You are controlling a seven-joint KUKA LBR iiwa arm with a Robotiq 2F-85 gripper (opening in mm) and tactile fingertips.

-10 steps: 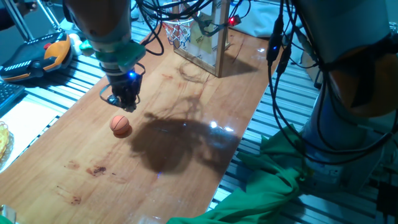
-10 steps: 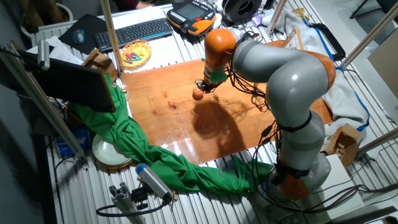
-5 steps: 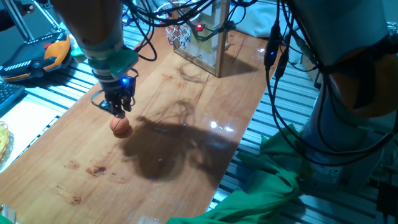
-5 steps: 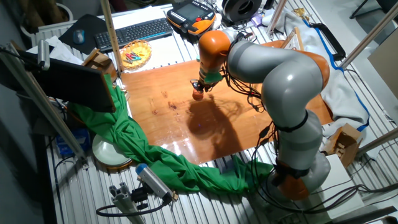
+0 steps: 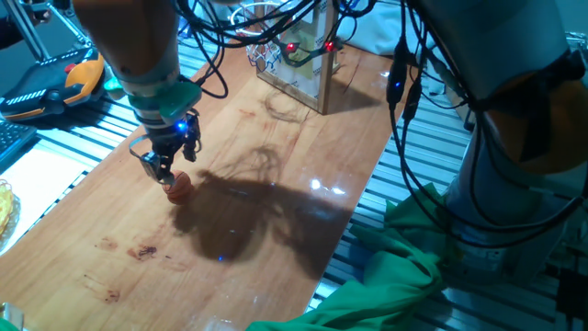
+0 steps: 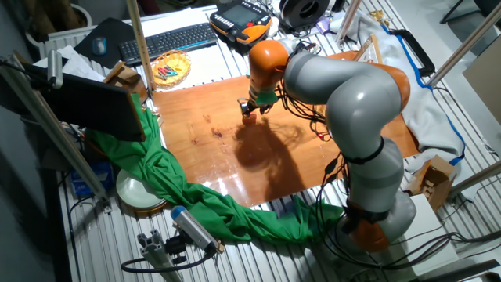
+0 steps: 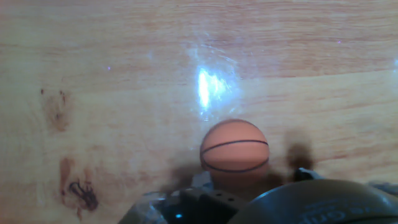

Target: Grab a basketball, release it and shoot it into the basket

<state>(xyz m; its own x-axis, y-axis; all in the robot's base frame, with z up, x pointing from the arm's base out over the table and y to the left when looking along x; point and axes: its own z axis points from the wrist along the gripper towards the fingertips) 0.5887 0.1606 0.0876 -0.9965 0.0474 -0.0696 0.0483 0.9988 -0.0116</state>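
Basketball point(image 5: 177, 187) is sitting on the wooden tabletop point(image 5: 276, 221), low and to the left of the board's middle in one fixed view, with the gripper point(image 5: 165, 171) hanging straight over it so that the fingers are pointing down along its sides; the hand view is showing the ball point(image 7: 235, 151) just ahead of the dark finger housing, centred enough that the approach is looking lined up for a grasp from above. The jaws are spread, not yet pinching; the fingertips are showing to either side of the ball in the hand view. In the other fixed view the gripper point(image 6: 248, 109) is covering the ball only in part.

The basket point(image 5: 266, 48) is standing at the far end of the board, its net fixed to an upright backboard point(image 5: 303, 64) facing down the table; it is well apart from the ball, so by my judgement the grab is the step in hand and the carry and release are not yet begun. The vertical wrist is probably keeping a small round thing from rolling away as the fingers close.
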